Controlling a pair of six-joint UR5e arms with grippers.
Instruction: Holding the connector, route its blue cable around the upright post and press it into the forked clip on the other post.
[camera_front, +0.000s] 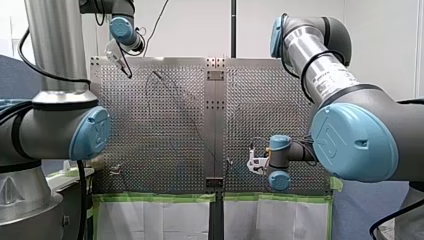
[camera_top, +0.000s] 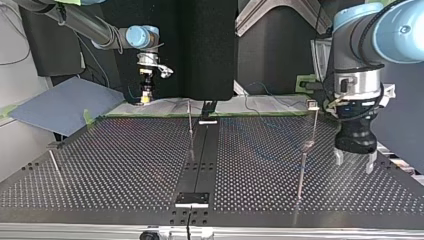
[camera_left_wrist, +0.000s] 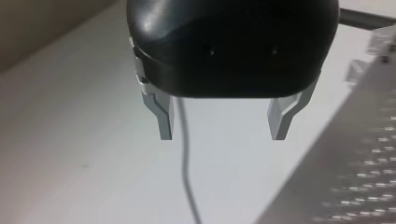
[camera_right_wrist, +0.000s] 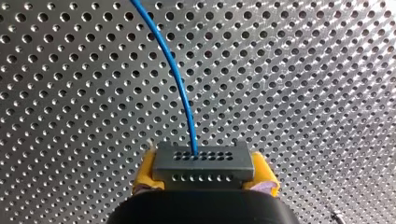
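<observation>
- On the right arm's upper casing in the front view, a printed label (camera_front: 332, 85) shows, but it is too small to read.
- At the near edge of the right wrist view, the right gripper (camera_right_wrist: 204, 179) is clamped on a grey rectangular connector (camera_right_wrist: 203, 163) with two rows of small holes in its face.
- Its yellow pads (camera_right_wrist: 145, 176) press on the connector's two short ends, so the connector sits squarely between the fingers.
- A thin blue cable (camera_right_wrist: 177, 79) leaves the upper row of holes and curves away ahead of the gripper, in front of the upright perforated metal panel (camera_right_wrist: 303, 93).
- In the top view, this gripper points down at the panel's far left edge.
- The left gripper (camera_left_wrist: 223, 126), black with bare metal fingers (camera_left_wrist: 163, 119), stands wide apart with nothing between the fingers.
- A pale cord (camera_left_wrist: 187, 177) hangs beyond the left gripper, close beside one finger.
- In the top view, the left gripper hangs in front of the panel's right side, well apart from the connector.
- A thin upright metal post (camera_top: 301, 172) stands just beside the left gripper, towards the panel's middle.
</observation>
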